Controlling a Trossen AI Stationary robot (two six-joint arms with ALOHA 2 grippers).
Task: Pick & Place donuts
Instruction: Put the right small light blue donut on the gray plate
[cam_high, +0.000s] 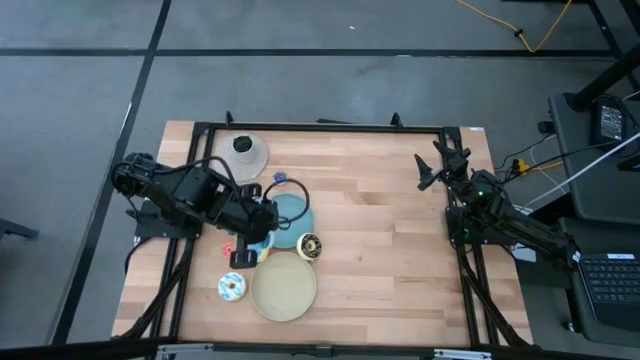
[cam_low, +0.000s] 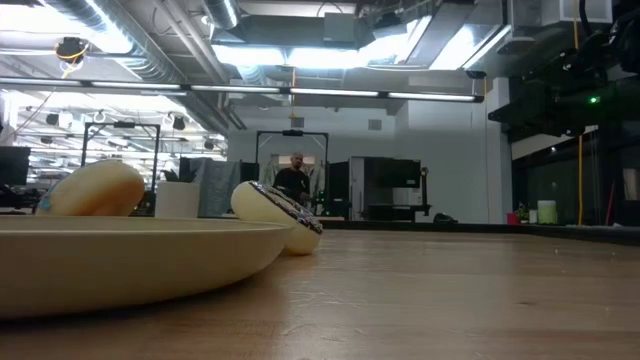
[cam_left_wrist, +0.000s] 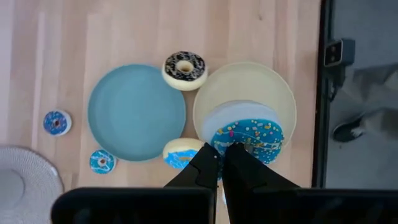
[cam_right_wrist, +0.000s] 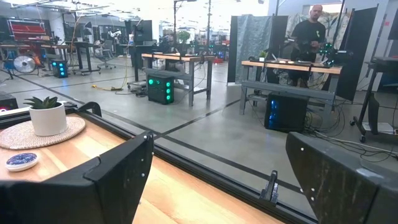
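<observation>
Left pincer (cam_left_wrist: 222, 163) is closed on the blue-iced sprinkled toy donut (cam_left_wrist: 249, 138) held above the round beige plate (cam_left_wrist: 249, 81). Choc-topped ring donut (cam_left_wrist: 184, 68) sits at approx. 12 o'clock of the plate's rim, on the wooden bench (cam_high: 380, 250). Right pincer (cam_right_wrist: 217, 174) is wide, parked at the bench's 3 o'clock edge.

Even overhead light, soft shadows; low view's near plate (cam_low: 130, 262) blurred.

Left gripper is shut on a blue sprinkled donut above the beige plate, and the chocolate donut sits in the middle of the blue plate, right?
Not quite. The left wrist view shows the chocolate donut on the table, against the rim of the blue plate. The left gripper is shut on the blue sprinkled donut above the beige plate.
</observation>
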